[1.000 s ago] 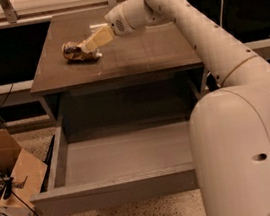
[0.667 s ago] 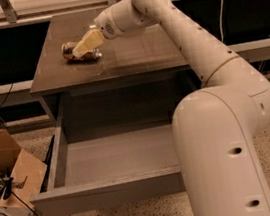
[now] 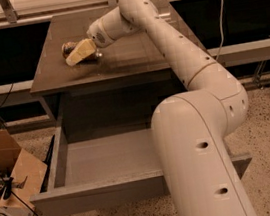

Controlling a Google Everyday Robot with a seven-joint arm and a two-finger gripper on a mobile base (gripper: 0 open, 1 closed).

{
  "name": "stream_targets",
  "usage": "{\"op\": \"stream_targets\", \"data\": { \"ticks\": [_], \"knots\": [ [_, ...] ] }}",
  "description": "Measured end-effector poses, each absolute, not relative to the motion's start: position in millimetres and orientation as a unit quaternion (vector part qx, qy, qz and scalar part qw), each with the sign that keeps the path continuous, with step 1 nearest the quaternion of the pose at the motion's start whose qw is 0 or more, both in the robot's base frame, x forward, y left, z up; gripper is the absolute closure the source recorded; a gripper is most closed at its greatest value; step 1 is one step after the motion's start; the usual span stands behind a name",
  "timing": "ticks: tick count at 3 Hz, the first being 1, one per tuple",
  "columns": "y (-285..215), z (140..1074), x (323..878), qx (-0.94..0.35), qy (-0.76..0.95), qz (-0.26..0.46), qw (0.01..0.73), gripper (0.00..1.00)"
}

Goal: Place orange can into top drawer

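the orange can (image 3: 68,49) sits on the left part of the table (image 3: 132,57), the gripper (image 3: 80,52) right upon it. whether it grips the can, i cannot tell. the top drawer (image 3: 97,195) stands pulled open below, well apart from both.

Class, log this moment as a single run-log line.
hand: at orange can, over table | orange can: on table | top drawer: open below | step: can not yet in drawer
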State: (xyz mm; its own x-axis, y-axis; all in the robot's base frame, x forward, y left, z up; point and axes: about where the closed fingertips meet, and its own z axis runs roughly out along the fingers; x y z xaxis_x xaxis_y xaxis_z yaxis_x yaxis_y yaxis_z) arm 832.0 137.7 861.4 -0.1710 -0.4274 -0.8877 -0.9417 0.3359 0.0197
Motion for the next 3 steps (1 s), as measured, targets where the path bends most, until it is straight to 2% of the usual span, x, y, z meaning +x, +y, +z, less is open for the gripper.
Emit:
{"op": "stream_targets", "data": {
  "ticks": [1, 2, 3],
  "knots": [
    [141.8, 846.8, 832.9, -0.483, 0.709, 0.317, 0.403, 0.19],
    [136.2, 841.1, 829.7, -0.486, 0.713, 0.315, 0.394, 0.5],
    [126.9, 842.5, 822.9, -0.489, 0.715, 0.309, 0.393, 0.73]
  ]
}}
